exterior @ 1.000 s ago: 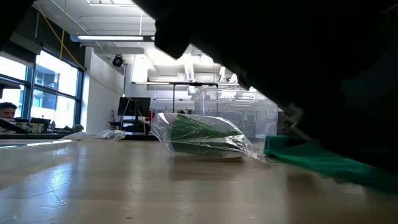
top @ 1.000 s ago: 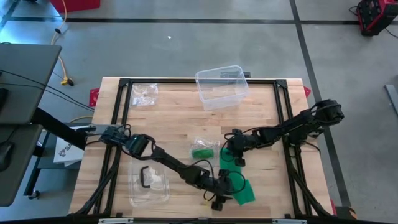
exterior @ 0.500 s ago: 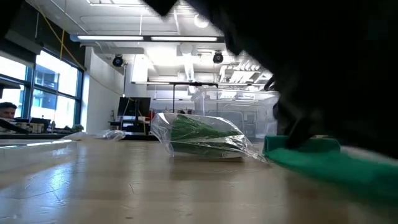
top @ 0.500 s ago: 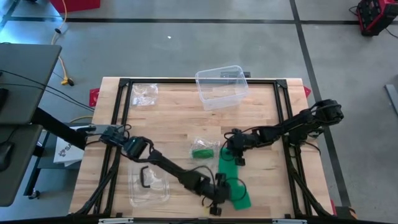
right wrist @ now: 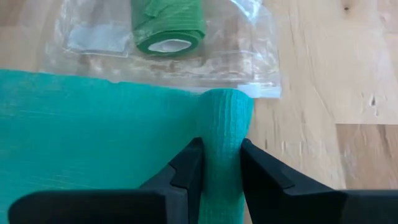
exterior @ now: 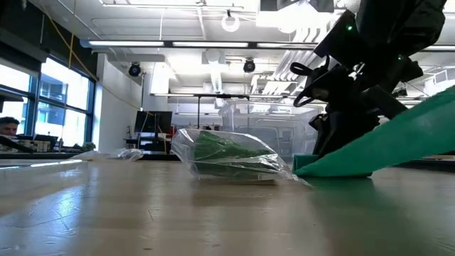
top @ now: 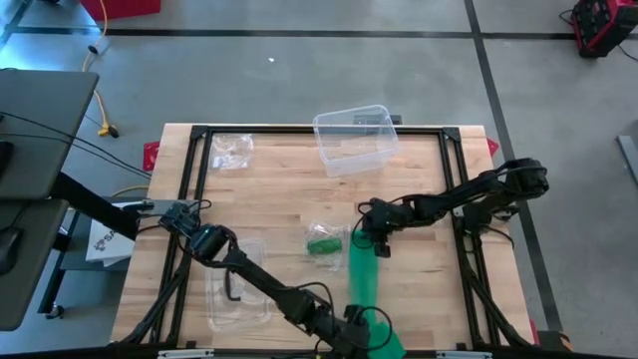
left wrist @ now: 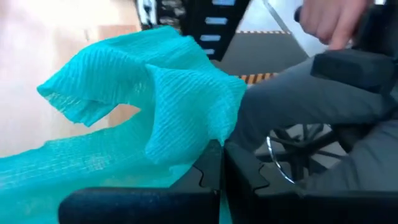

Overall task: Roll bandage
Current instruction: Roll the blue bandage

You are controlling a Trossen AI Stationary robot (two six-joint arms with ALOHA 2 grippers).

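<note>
A teal-green bandage (top: pixel 367 289) stretches as a long strip from mid-table toward the near edge. My right gripper (top: pixel 371 239) is shut on its far end. My left gripper (top: pixel 351 334) is shut on its near end, at the table's near edge. In the low view the strip (exterior: pixel 398 139) slopes up from the table toward the near side. A green roll in a clear bag (top: pixel 324 242) lies just left of the right gripper. My left gripper pinches the bandage's bunched near end (left wrist: pixel 205 134) between its two shut fingers. Several gathered layers rise in loose folds past the fingertips. That end is lifted clear of the table. My right gripper pinches the bandage's far end, a narrow rolled or folded edge (right wrist: pixel 225 134), between its two fingers. The fingers slant down from the table's right side. This end (exterior: pixel 334 167) rests on the table, and the strip runs off flat to one side.
A clear plastic tub (top: pixel 354 140) stands at the far middle and a clear bag (top: pixel 231 150) at the far left. A clear pack with a black item (top: pixel 239 289) lies near left. A person's hand (left wrist: pixel 329 22) shows beyond the near edge.
My left gripper has taken hold of the bandage's near end and carried it up and toward the table's near edge. The strip, which lay slanted and flat on the table, now runs straighter and slopes up from its far end, which has stayed on the table.
</note>
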